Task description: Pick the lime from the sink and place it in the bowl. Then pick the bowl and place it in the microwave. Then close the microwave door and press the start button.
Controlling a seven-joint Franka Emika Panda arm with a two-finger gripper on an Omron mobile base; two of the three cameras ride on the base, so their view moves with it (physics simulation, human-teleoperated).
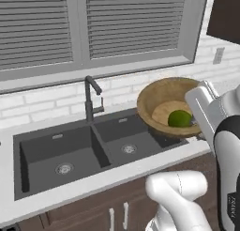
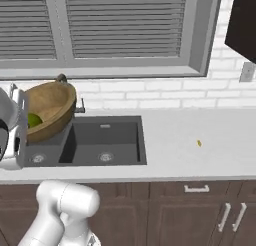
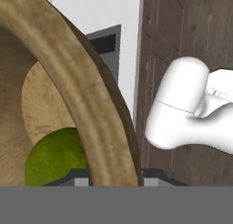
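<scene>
The light-brown wooden bowl (image 1: 161, 101) (image 2: 50, 107) hangs tilted in the air over the right end of the dark double sink (image 1: 70, 155) (image 2: 107, 140). The green lime (image 1: 180, 118) (image 2: 34, 120) (image 3: 52, 157) lies inside it, at its low side. My gripper (image 1: 197, 123) (image 2: 22, 124) (image 3: 113, 180) is shut on the bowl's rim (image 3: 86, 104), one finger inside by the lime and one outside. The microwave and its door are out of view.
A dark gooseneck faucet (image 1: 90, 96) stands behind the sink's divider, under a shuttered window. Pale counter (image 2: 200, 135) stretches to the sink's right, with a small yellow speck (image 2: 199, 143). A wall outlet (image 2: 246, 71) and a dark upper cabinet (image 2: 242, 25) sit far right. Brown cabinet doors (image 2: 200, 210) run below.
</scene>
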